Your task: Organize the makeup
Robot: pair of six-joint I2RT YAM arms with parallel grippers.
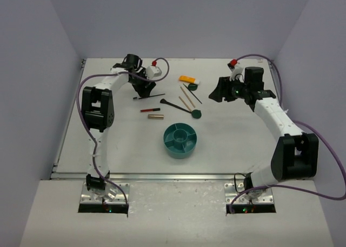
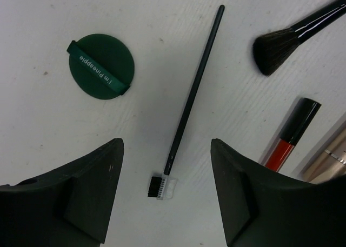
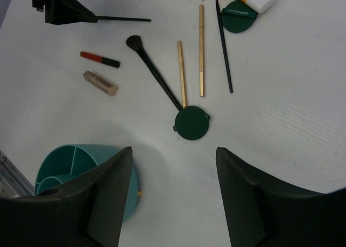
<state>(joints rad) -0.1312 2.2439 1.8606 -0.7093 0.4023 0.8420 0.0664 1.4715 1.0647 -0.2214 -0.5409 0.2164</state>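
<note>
The makeup lies loose on the white table. In the top view I see an orange-and-white packet [image 1: 189, 80], a green compact [image 1: 192, 87] beside it, two tan pencils [image 1: 186, 97], a black powder brush [image 1: 174, 105], a second compact [image 1: 196, 115], a red lip gloss tube, a gold tube [image 1: 155, 116] and a thin black brush [image 1: 148, 97]. My left gripper [image 1: 145, 86] is open just above the thin brush's comb end [image 2: 160, 186]; another green compact [image 2: 101, 67] lies beyond that brush. My right gripper [image 3: 174, 198] is open and empty, short of the compact [image 3: 191, 122].
A teal round divided bowl [image 1: 180, 140] stands near the table's middle front, and its rim [image 3: 70, 166] shows beside my right gripper's left finger. The table's raised edges and grey walls close in the left, right and back.
</note>
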